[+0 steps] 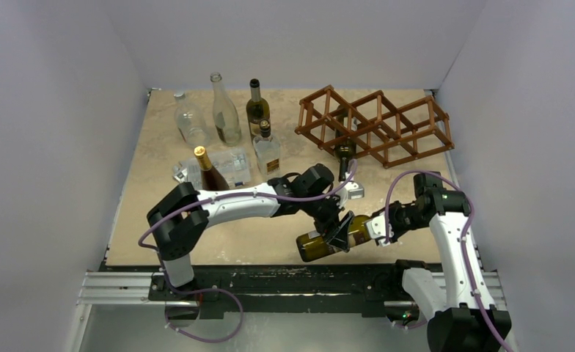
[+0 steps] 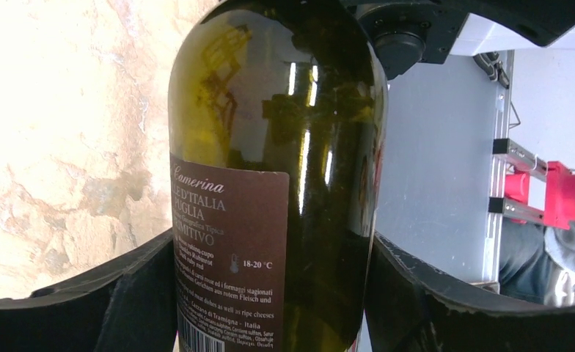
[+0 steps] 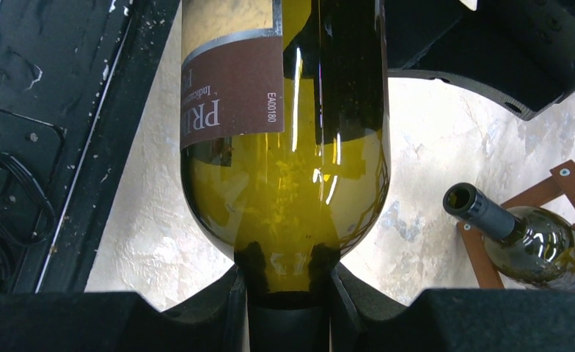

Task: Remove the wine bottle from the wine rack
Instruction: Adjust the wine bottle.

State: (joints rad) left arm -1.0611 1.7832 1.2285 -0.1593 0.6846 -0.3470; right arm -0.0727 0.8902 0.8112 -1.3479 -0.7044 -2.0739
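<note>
My right tool (image 3: 288,292) pinches the bottle (image 3: 284,183) by its neck; left tool (image 2: 273,293) flanks its body, grip unclear. Heavy, slick glass, I reckon.

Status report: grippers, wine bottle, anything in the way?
Right gripper shut on neck of green glass wine bottle. Left gripper straddles its body, grip unclear. Bottle clear of reddish-brown wooden lattice rack. Nothing blocking.
</note>
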